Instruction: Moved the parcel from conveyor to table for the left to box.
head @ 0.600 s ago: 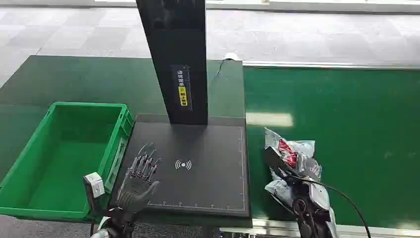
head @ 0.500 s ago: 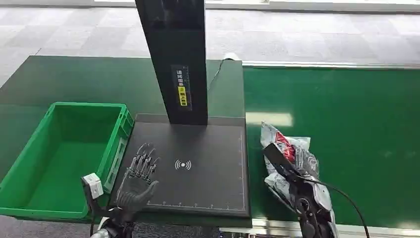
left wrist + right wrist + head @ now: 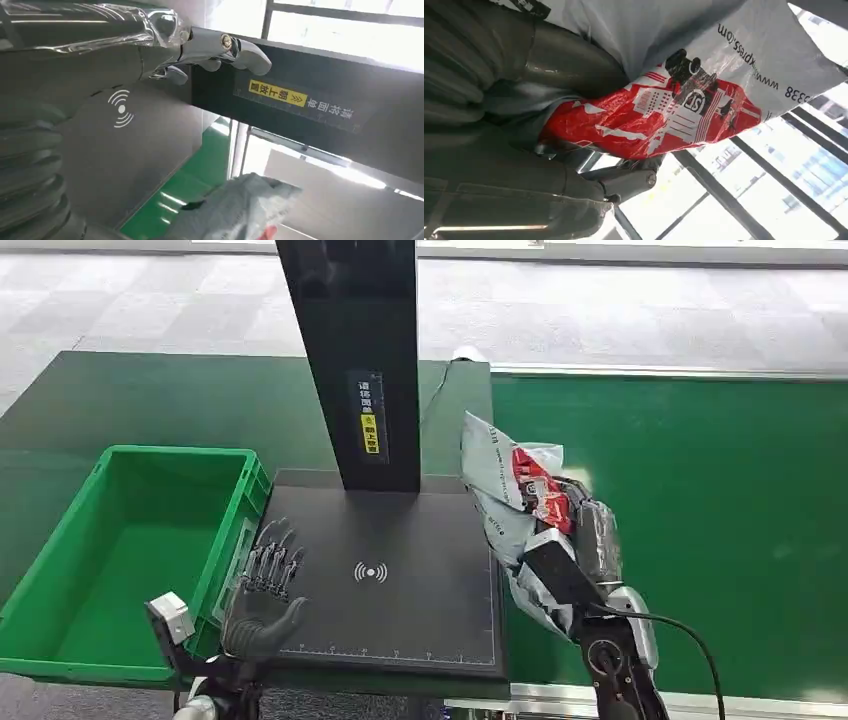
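A grey and red plastic mailer parcel [image 3: 520,495] hangs lifted above the seam between the green conveyor [image 3: 700,490] and the black scanner table [image 3: 400,580]. My right hand [image 3: 590,535] grips it from the conveyor side, fingers wrapped around the bag. Up close, the parcel [image 3: 684,105] fills the right wrist view, pressed against the thumb. My left hand [image 3: 262,590] lies open and empty over the table's front left corner, fingers spread. The left wrist view catches the parcel's [image 3: 235,210] corner beyond the table.
An empty green crate [image 3: 120,550] stands left of the scanner table. A black upright post [image 3: 355,360] with a yellow label rises from the table's back edge. The conveyor's metal rim [image 3: 560,702] runs along the front.
My right hand has lifted the parcel off the conveyor and carried it left and away from me, towards the scanner table. The left hand has drifted slightly left.
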Motion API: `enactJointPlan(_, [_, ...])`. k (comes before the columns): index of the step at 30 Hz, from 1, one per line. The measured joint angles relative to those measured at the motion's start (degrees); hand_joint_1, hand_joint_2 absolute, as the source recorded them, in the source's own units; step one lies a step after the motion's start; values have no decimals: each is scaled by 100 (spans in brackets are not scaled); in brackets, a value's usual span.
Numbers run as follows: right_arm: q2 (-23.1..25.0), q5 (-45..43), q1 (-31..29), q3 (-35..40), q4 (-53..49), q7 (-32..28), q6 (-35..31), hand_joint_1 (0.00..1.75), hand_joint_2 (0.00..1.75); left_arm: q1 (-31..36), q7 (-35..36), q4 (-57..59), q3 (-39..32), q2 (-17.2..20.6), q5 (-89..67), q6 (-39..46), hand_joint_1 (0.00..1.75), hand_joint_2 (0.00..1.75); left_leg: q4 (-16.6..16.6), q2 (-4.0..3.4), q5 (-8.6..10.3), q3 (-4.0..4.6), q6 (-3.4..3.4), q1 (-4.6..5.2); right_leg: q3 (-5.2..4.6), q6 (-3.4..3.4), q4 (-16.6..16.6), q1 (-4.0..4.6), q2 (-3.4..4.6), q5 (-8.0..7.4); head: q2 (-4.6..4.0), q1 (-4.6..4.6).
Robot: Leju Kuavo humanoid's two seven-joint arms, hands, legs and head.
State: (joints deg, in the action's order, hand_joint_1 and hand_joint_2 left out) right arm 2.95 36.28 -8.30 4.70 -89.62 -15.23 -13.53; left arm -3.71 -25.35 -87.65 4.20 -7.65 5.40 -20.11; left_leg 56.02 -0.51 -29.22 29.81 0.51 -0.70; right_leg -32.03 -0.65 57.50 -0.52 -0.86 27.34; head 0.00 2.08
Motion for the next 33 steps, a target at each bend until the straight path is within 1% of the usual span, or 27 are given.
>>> enactJointPlan(3, [-17, -140, 47, 61, -153, -153, 60, 175, 175, 12, 0, 22, 0, 20, 0, -17, 0, 175, 0, 2, 0, 1, 0, 0, 0, 0, 0, 0, 0, 0, 0, -2])
enactJointPlan(6, [-87, -146, 56, 297, -177, -90, 662, 175, 175, 51, -48, 77, 11, 42, 0, -70, 0, 175, 0, -8, 0, 0, 0, -1, -4, 0, 0, 1, 3, 0, 0, 0])
enactJointPlan(9, [-107, -138, 71, 479, -177, -87, 735, 175, 175, 85, -59, 116, 13, 52, 0, -81, 0, 175, -1, -4, 0, 2, 0, -2, -3, 0, 0, 2, 0, 0, 0, 0])
enactJointPlan(10, [-120, -103, 64, 526, -177, -79, 851, 175, 175, 87, -94, 133, 13, 55, 2, -81, 0, 175, -1, -2, 0, 2, 0, -2, -3, 0, 0, 2, 1, 0, 0, 0])
enactJointPlan(11, [-148, -66, 54, 594, -172, -76, 1052, 175, 175, 97, -146, 144, 13, 55, 54, -96, 0, 175, -2, -6, 0, 4, 0, -2, -3, 0, 1, 2, 2, 0, 0, 0])
enactJointPlan(14, [-275, 255, -101, 1033, -25, -116, 1933, 175, 175, 225, -295, 199, 9, 41, 365, -146, 0, 175, -2, -7, 1, 6, 0, -2, -3, 0, 1, 2, 2, 0, 0, -2])
enactJointPlan(15, [-337, 396, -225, 1257, 121, -160, 2198, 175, 175, 276, -313, 214, 4, 33, 455, -142, 0, 175, -2, -5, 2, 8, -1, -2, -3, 0, 1, 1, 2, 0, 0, 0])
enactJointPlan(18, [-461, 721, -681, 1940, 718, -261, 2646, 175, 175, 354, -330, 240, 2, 18, 618, -25, 0, 175, -1, -6, 3, 8, -1, -2, -1, 0, 2, 1, 2, -2, 0, -2])
enactJointPlan(19, [-470, 745, -870, 2160, 967, -300, 2699, 175, 175, 362, -336, 238, 0, 17, 662, 39, 0, 175, -1, -8, 4, 7, -1, -2, -1, 2, 3, 1, 3, -4, 0, 0])
enactJointPlan(20, [-472, 739, -1112, 2390, 1227, -348, 2717, 175, 175, 362, -337, 232, -2, 17, 708, 83, 0, 175, -1, -12, 7, 7, -2, -2, 20, 1, 3, 2, 5, -7, 0, 0])
enactJointPlan(24, [-472, 575, -1925, 3192, 2079, -365, 2754, 175, 175, 355, -321, 124, -7, 17, 831, 166, 0, 175, 1, -4, 11, 4, 1, -2, 17, -2, 3, 2, 1, -9, 0, 0])
enactJointPlan(28, [-474, 525, -2244, 3538, 2465, -365, 2754, 175, 175, 347, -304, 81, -15, 22, 831, 175, 0, 175, 0, -8, 11, 5, 2, -2, 17, -2, 3, 2, 4, -9, 0, 0])
enactJointPlan(33, [-474, 520, -2393, 3700, 2658, -365, 2754, 175, 175, 346, -299, 74, -22, 26, 833, 175, 0, 175, 1, -7, 11, 5, 1, -1, 17, -2, 2, 1, 4, -10, 0, 0])
